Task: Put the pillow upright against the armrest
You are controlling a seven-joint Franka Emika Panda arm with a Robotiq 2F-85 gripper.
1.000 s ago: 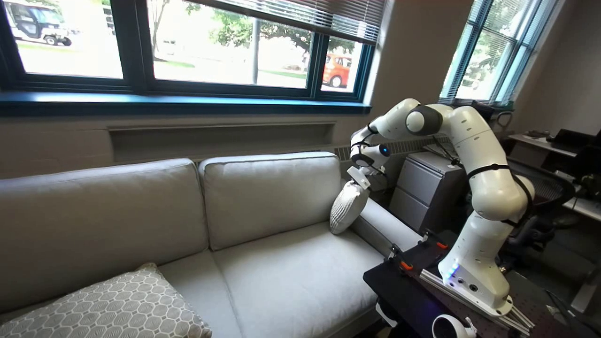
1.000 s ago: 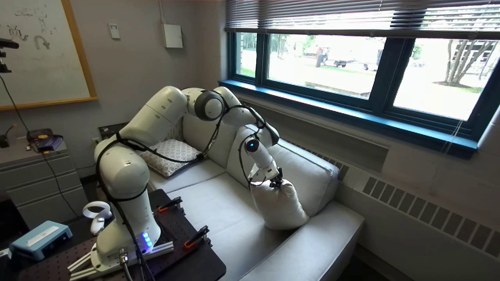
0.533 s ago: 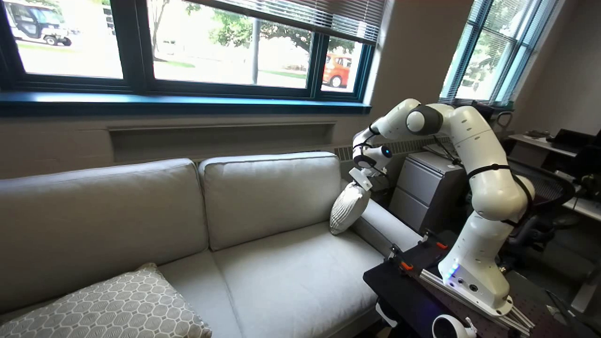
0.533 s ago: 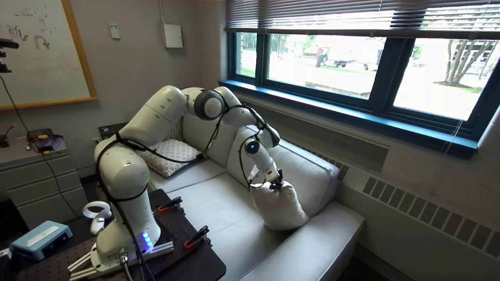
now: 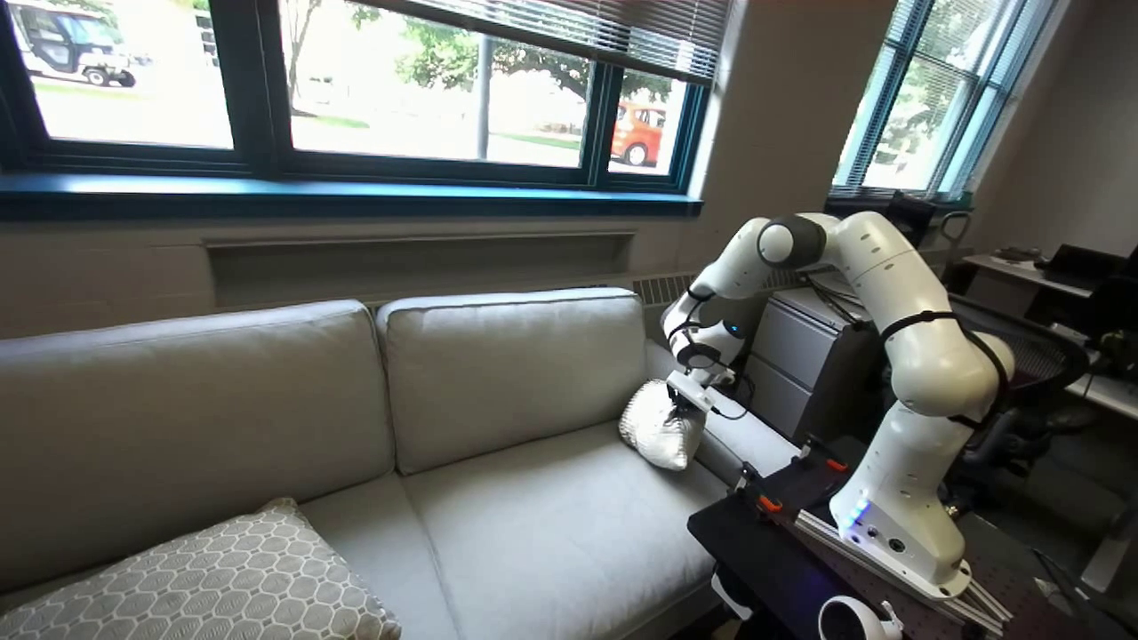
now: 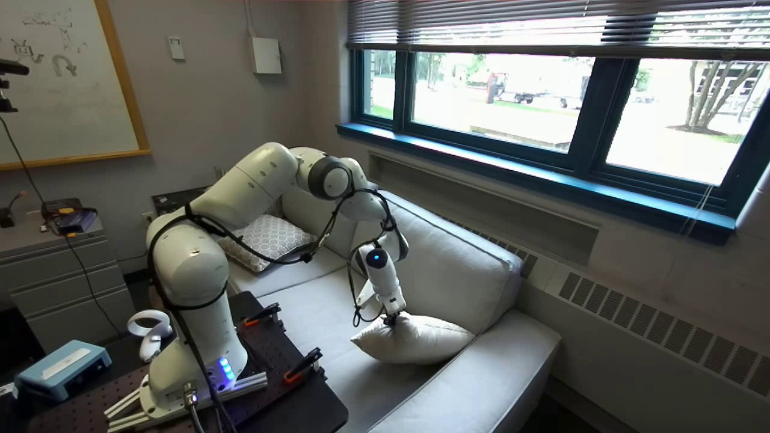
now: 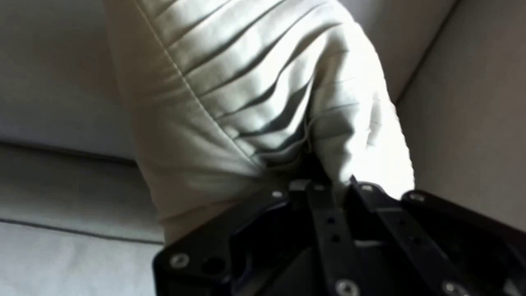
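The cream-white pillow [image 5: 658,429] is on the sofa seat in the corner by the armrest [image 5: 749,428]. In an exterior view the pillow [image 6: 430,341] leans low and tilted, its far end close to the back cushion and the armrest [image 6: 487,367]; whether it touches the armrest I cannot tell. My gripper [image 6: 393,319] is shut on the pillow's upper edge. It also shows in an exterior view [image 5: 683,404]. In the wrist view, pleated pillow fabric [image 7: 238,94] bunches between the fingers [image 7: 339,187]; the fingertips are partly hidden in the folds.
The back cushion [image 5: 516,369] rises behind the pillow. A grey patterned pillow [image 5: 204,578] lies at the sofa's far end. The dark robot table [image 6: 289,397] with orange-tipped clamps [image 6: 302,365] stands in front of the seat. Cables hang along the arm.
My gripper has moved down and towards the sofa's front, still holding the pillow. The pillow has gone from nearly upright to lower and more tilted, its held edge pulled forward.
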